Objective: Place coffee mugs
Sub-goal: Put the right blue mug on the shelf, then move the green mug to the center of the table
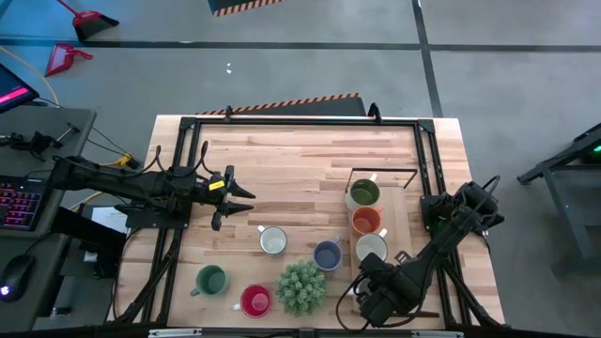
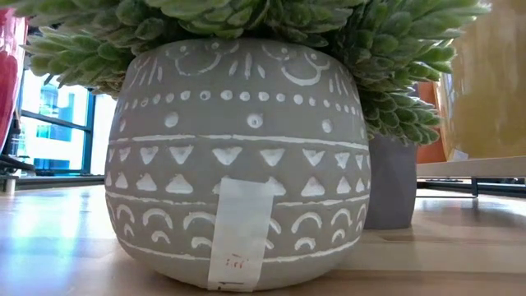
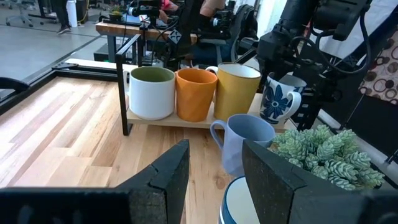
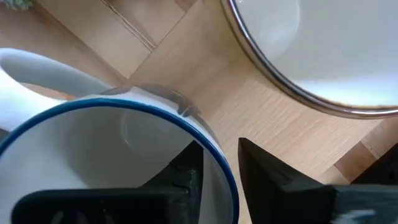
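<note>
Three mugs stand in a row on the wooden shelf (image 1: 402, 202): a white one with an olive inside (image 1: 363, 194), an orange one (image 1: 366, 222) and a yellow one with a white inside (image 1: 372, 247). On the table stand a white mug (image 1: 272, 241), a blue-grey one (image 1: 327, 254), a green one (image 1: 211, 280) and a red one (image 1: 255, 300). My right gripper (image 4: 221, 177) is at the shelf's near end, opening around the rim of a white mug with a blue flower (image 3: 280, 99). My left gripper (image 3: 214, 180) is open and hovers left of the white table mug (image 3: 242, 202). My right gripper is letting go of the flowered mug's blue-edged rim (image 4: 219, 160), with one finger (image 4: 186, 177) inside the mug and one (image 4: 267, 180) outside. The fingers come from above, pointing down. The mug stays upright at the shelf's near end; whether its base rests there I cannot tell.
The spiky green plant (image 1: 301, 286) in its patterned grey pot (image 2: 238, 164) stands between the red and blue-grey mugs, close to my right gripper. A black frame (image 1: 310, 122) runs round the table. Bare wood (image 1: 291, 164) lies toward the far edge.
</note>
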Controlling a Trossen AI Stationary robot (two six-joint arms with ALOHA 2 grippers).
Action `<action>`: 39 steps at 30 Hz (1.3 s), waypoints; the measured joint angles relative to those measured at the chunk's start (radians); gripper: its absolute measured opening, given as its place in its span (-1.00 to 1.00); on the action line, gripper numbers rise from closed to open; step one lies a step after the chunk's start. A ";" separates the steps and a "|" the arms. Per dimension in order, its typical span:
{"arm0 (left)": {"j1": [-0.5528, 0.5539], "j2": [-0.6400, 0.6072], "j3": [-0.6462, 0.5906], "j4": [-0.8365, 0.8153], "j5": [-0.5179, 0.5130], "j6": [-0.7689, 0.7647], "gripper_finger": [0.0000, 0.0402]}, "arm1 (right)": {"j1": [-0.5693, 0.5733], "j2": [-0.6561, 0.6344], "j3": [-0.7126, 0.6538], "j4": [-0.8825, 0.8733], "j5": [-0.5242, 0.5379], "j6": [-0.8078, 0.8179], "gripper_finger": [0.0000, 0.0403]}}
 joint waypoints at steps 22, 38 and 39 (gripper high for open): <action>0.000 0.000 0.000 0.000 0.000 0.000 -0.33 | 0.000 -0.002 0.227 -0.162 0.095 -0.034 -0.52; 0.000 0.000 0.000 0.000 0.000 0.000 -0.33 | -0.001 -0.003 0.452 -0.174 0.440 -0.188 -0.52; 0.000 0.000 0.000 0.000 0.000 0.000 -0.33 | -0.001 -0.003 0.457 -0.173 0.441 -0.195 -0.52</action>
